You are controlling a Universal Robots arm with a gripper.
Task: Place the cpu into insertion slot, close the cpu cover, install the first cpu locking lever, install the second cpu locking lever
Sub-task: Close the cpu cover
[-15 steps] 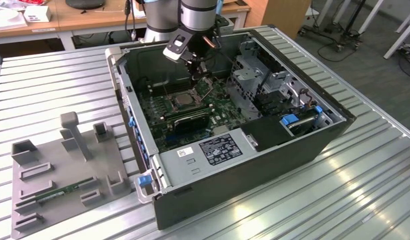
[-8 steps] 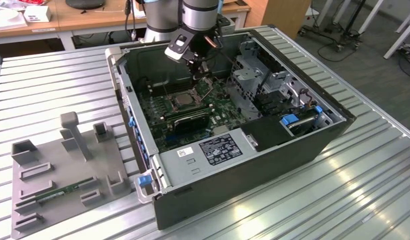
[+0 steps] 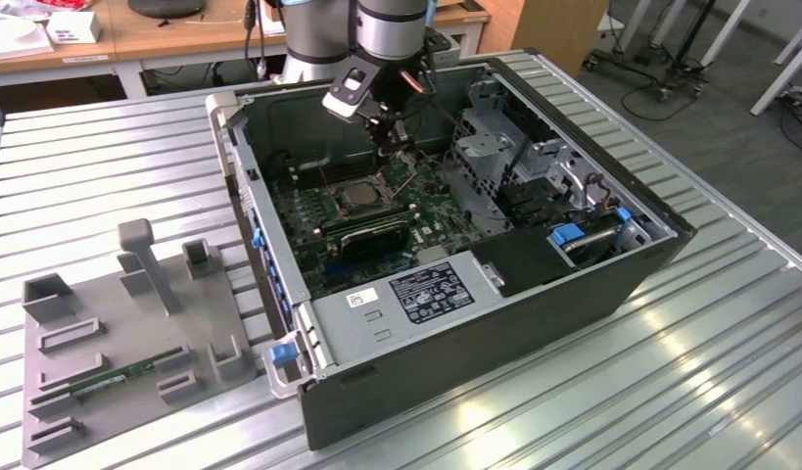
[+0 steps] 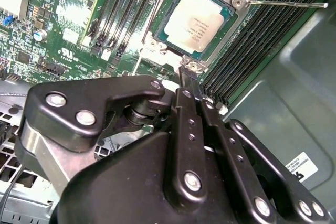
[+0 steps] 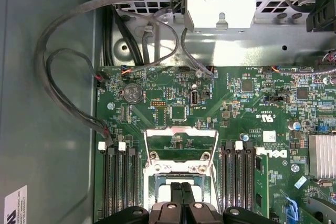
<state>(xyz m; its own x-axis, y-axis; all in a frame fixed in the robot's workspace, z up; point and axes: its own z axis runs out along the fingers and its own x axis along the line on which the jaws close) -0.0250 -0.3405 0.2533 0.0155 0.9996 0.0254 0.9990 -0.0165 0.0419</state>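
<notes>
The cpu (image 4: 197, 19) lies flat in the socket on the green motherboard, its pale metal face up. In the first wrist view the cpu cover (image 5: 181, 132) is swung open off the socket, and the board shows through its cut-out centre. A thin wire locking lever (image 4: 286, 3) sticks out from one socket corner, unlatched. My gripper (image 4: 188, 74) is shut with nothing between its fingers, its tip just above a corner of the socket frame. It reaches down into the open computer case (image 3: 596, 294) over the socket, gripper (image 3: 390, 147), and its tips show by the cover's hinge side, gripper (image 5: 182, 186).
Black memory slots (image 5: 121, 182) flank the socket on both sides. Grey cables (image 5: 63, 72) and a metal drive cage (image 3: 486, 147) crowd the case's right side in the exterior view. At the exterior view's left a grey fixture tray (image 3: 126, 333) on the ribbed metal table holds a green memory stick (image 3: 114, 377).
</notes>
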